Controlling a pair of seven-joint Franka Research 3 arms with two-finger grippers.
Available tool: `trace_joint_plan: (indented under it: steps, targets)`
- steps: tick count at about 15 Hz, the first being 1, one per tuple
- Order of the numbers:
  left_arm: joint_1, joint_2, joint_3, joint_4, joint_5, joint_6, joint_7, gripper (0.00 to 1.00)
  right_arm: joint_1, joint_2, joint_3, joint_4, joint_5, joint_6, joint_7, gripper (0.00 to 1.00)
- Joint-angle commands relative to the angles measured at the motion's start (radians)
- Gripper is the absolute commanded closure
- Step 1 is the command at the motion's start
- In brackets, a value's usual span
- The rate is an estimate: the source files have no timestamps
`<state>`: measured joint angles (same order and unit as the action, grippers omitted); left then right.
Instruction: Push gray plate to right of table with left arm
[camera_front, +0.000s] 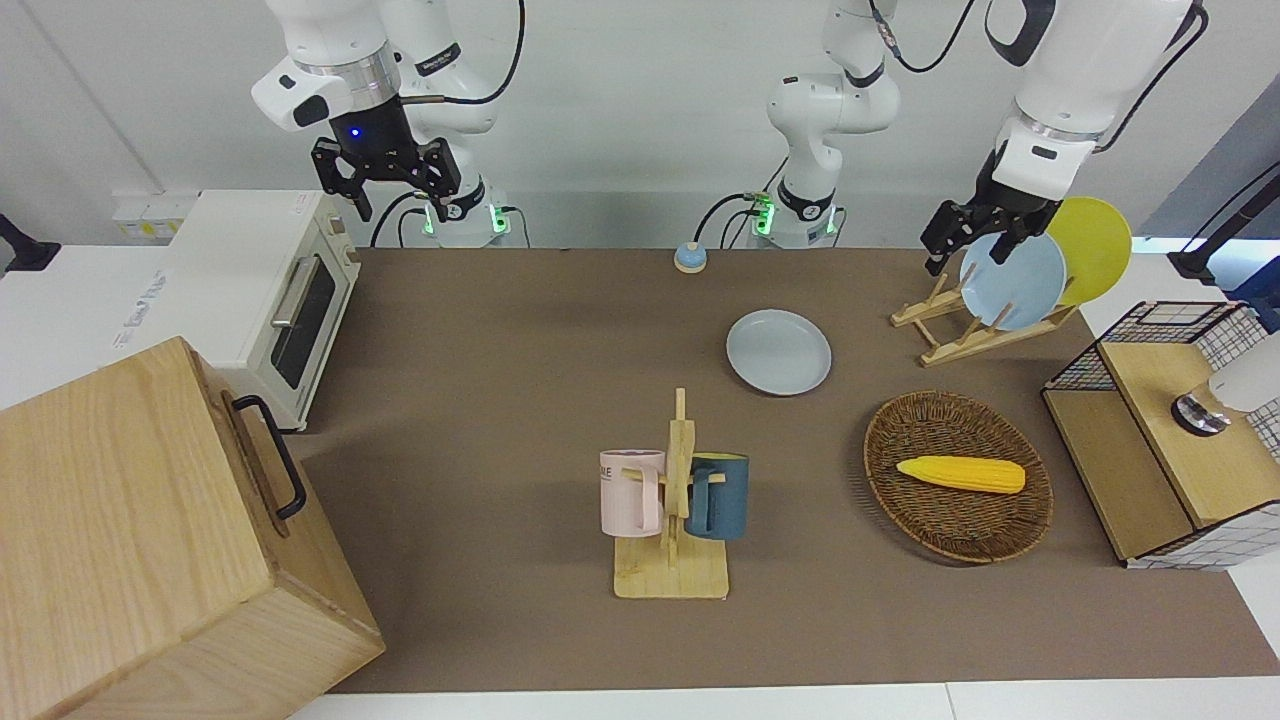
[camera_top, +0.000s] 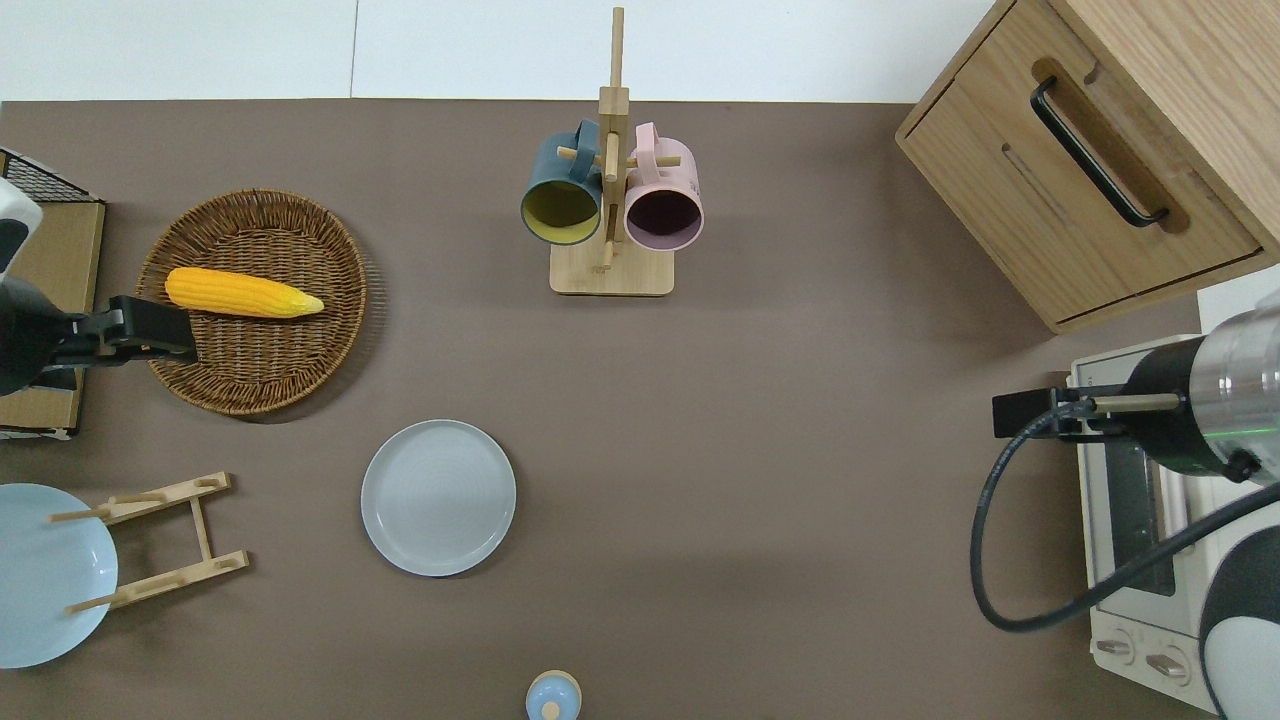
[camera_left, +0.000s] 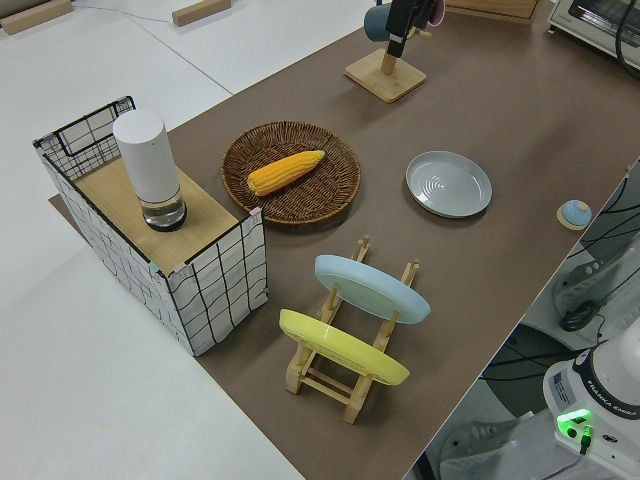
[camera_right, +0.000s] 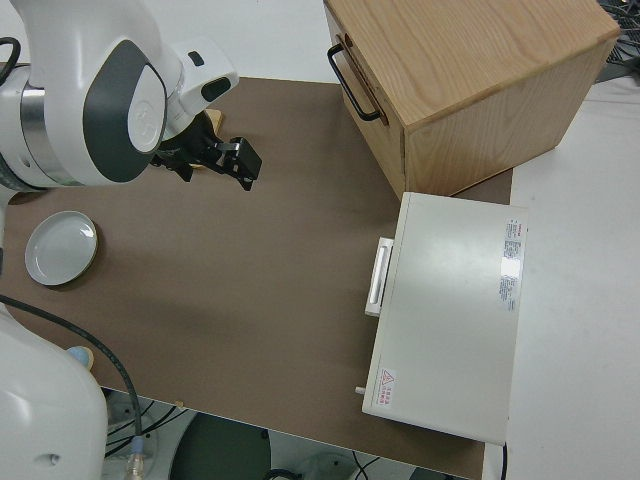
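The gray plate (camera_front: 778, 352) lies flat on the brown table (camera_front: 480, 400), about midway along it and nearer to the robots than the mug rack. It also shows in the overhead view (camera_top: 438, 497), the left side view (camera_left: 448, 184) and the right side view (camera_right: 61, 247). My left gripper (camera_front: 968, 258) is up in the air with its fingers apart and empty. The overhead view shows the left gripper (camera_top: 150, 330) over the rim of the wicker basket, well apart from the plate. My right arm is parked, its gripper (camera_front: 385, 190) open.
A mug rack (camera_front: 675, 500) holds a pink and a blue mug. A wicker basket (camera_front: 958, 520) holds a corn cob (camera_front: 962, 473). A dish rack (camera_front: 960, 335) holds a sky-blue plate (camera_front: 1015, 285) and a yellow plate (camera_front: 1100, 245). A toaster oven (camera_front: 270, 290), a wooden cabinet (camera_front: 150, 540) and a wire box (camera_front: 1170, 430) stand at the table's ends.
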<state>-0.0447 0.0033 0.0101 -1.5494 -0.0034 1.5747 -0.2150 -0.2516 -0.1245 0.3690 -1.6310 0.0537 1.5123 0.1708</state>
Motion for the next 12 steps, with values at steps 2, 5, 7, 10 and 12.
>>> trace_joint_plan:
  steps: [2,5,7,10,12]
  targets:
    - [-0.007,-0.006,-0.006,-0.008,0.014,-0.022,0.008,0.01,-0.024,-0.027,0.015,-0.027,0.021,0.000,0.010,0.005]
    - [-0.006,-0.009,0.002,-0.008,0.008,-0.028,0.016,0.01,-0.024,-0.027,0.015,-0.027,0.021,0.000,0.010,0.005]
    - [-0.007,-0.009,-0.009,-0.008,0.005,-0.028,0.014,0.01,-0.024,-0.027,0.015,-0.027,0.021,0.000,0.010,0.005]
    - [-0.009,-0.009,-0.012,-0.008,0.000,-0.028,0.014,0.01,-0.024,-0.027,0.015,-0.027,0.021,0.000,0.010,0.005]
    - [-0.009,-0.011,-0.024,-0.008,0.000,-0.028,0.009,0.01,-0.024,-0.027,0.015,-0.027,0.021,0.000,0.010,0.005]
